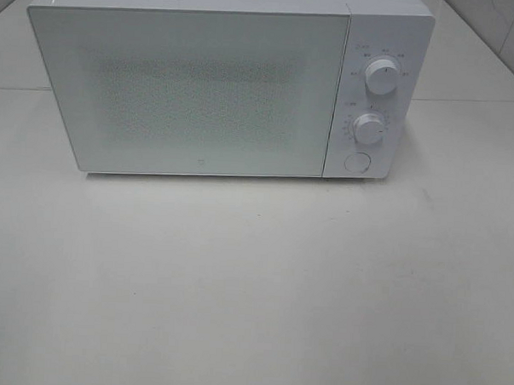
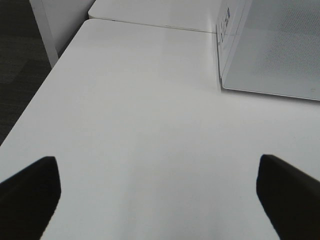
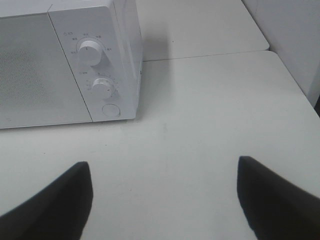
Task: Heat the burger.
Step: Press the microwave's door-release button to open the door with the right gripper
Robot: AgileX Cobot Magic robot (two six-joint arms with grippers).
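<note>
Shut microwave [image 1: 227, 85] on white table [image 1: 253, 286]; L gripper [image 2: 157, 167] & R gripper [image 3: 163, 167] open.

Soft, even overhead light; the microwave [image 1: 210, 88] casts a faint shadow on the white table [image 1: 253, 286]; slightly grainy, washed-out frames.

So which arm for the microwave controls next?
Right, probably. The dials and round button sit at the microwave's right end, ahead of the open right claw; the left claw faces the opposite corner.
</note>
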